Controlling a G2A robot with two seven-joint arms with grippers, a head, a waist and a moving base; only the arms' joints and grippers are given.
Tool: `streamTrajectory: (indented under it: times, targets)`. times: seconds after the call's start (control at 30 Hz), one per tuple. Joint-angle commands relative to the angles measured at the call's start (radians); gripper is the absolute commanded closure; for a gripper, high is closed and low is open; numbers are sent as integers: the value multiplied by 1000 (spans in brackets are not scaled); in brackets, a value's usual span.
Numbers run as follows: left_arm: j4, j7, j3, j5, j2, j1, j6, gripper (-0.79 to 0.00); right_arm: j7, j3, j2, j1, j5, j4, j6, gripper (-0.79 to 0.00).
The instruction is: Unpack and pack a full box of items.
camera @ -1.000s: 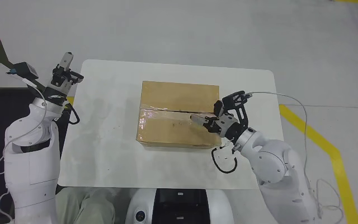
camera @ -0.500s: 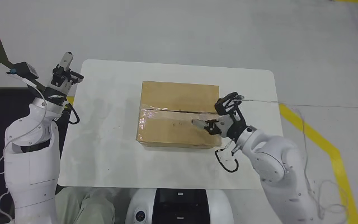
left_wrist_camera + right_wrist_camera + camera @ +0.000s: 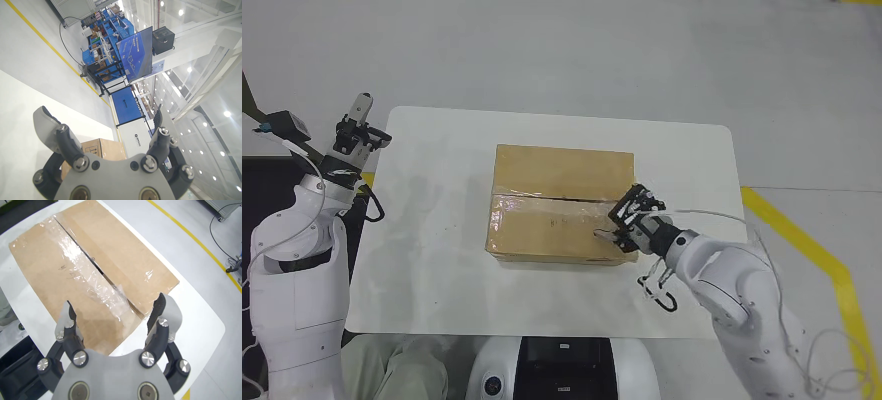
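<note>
My right gripper [image 3: 113, 302], fingers spread and empty, hangs over the right edge of the taped box [image 3: 560, 203]. White table [image 3: 432, 250] borders the box all round. Far left of the box, my left gripper [image 3: 100, 110] is raised, fingers spread.

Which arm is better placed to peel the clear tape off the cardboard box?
Right. The right gripper hangs open over the brown cardboard box, at the crumpled loose end of its clear plastic tape. The left gripper sits off the white table, far from the box.
</note>
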Motion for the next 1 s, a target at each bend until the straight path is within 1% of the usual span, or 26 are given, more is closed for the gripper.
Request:
streamTrajectory:
  times: [0.0, 0.13, 0.23, 0.27, 0.37, 0.4, 0.6, 0.77, 0.87, 0.93, 0.97]
  targets:
    - [0, 0, 0, 0, 0, 0, 0, -785, -1, -7, 1, 2, -27, 1, 9, -717]
    - [0, 0, 0, 0, 0, 0, 0, -785, -16, -16, 3, 3, -73, 7, 20, -637]
    - [0, 0, 0, 0, 0, 0, 0, -785, -17, -23, 4, 4, -102, 16, 20, -539]
    - [0, 0, 0, 0, 0, 0, 0, -785, -17, -25, 5, 4, -108, 20, 19, -529]
    - [0, 0, 0, 0, 0, 0, 0, -785, -15, -35, 6, 7, -111, 28, 8, -594]
    - [0, 0, 0, 0, 0, 0, 0, -785, -13, -37, 6, 8, -117, 29, 8, -603]
    - [0, 0, 0, 0, 0, 0, 0, -785, 19, -59, 8, 18, -222, 33, 46, -600]
    - [0, 0, 0, 0, 0, 0, 0, -785, -27, -69, 6, 20, -248, 38, 82, -465]
    - [0, 0, 0, 0, 0, 0, 0, -785, -57, -68, 5, 24, -257, 39, 91, -431]
    - [0, 0, 0, 0, 0, 0, 0, -785, -67, -71, 5, 24, -268, 37, 97, -394]
    - [0, 0, 0, 0, 0, 0, 0, -785, -68, -73, 5, 25, -270, 37, 98, -391]
